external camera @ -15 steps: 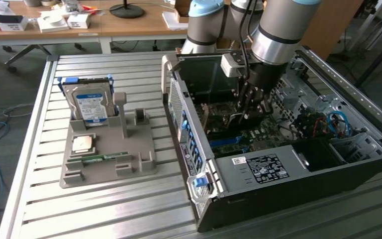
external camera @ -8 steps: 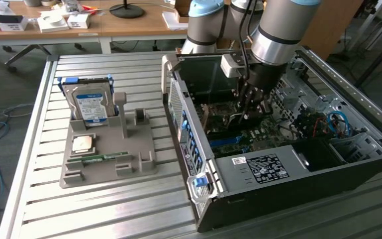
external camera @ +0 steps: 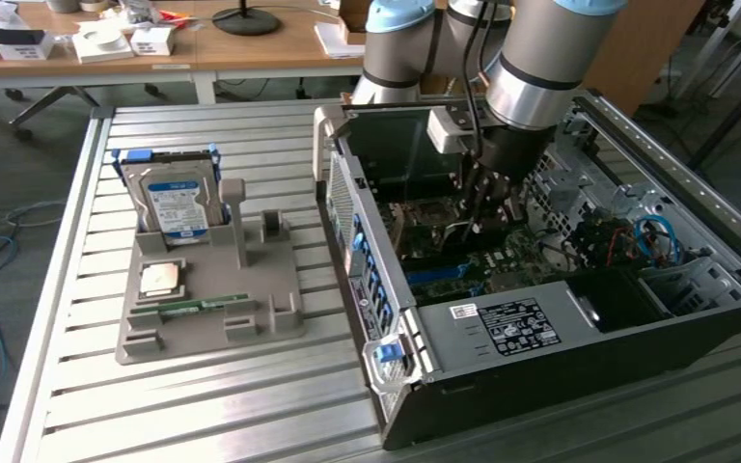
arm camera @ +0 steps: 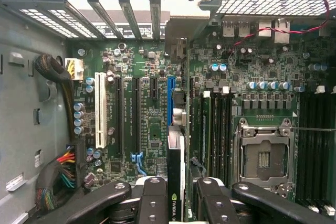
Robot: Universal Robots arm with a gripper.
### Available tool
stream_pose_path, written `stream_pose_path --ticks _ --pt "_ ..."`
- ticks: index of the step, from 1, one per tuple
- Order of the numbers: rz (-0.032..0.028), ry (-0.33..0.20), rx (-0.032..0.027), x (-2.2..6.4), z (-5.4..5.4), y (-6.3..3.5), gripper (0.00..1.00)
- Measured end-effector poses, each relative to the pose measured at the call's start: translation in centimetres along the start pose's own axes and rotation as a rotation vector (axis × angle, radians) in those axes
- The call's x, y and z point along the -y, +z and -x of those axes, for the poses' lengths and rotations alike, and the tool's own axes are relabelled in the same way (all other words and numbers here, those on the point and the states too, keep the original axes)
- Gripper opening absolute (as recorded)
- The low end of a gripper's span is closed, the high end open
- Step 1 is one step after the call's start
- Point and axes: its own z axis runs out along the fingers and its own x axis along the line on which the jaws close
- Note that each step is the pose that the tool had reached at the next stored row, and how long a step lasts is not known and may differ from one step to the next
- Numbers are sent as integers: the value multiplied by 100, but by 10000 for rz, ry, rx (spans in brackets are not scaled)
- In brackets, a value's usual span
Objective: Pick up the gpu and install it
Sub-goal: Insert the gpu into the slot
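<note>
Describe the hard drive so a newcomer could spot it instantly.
On the metal table, to the exterior view's left of the open computer case, sits a grey holder. The hard drive stands upright at its far end: a boxy silver block with a blue-and-white label, unlike the flat square chip and narrow green memory stick lying nearer.

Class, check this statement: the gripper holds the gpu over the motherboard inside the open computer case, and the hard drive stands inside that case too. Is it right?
No. The hard drive stands in the grey holder on the table, outside the computer case, as the exterior view shows. The gripper does hold the gpu over the motherboard inside it.
</note>
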Motion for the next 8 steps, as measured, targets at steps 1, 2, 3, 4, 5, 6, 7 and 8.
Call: stream_pose_path --ticks 1,2,3,4,5,6,7,8 --pt "0 0 0 0 0 0 26" --pt "-1 0 3 0 0 1 26" --pt "-1 0 3 0 0 2 26" --pt "-1 0 3 0 0 2 26" --pt "-1 0 3 0 0 4 26" --pt "-1 0 4 0 0 6 26" --pt "-1 0 3 0 0 8 26" --pt "0 0 2 0 0 10 26"
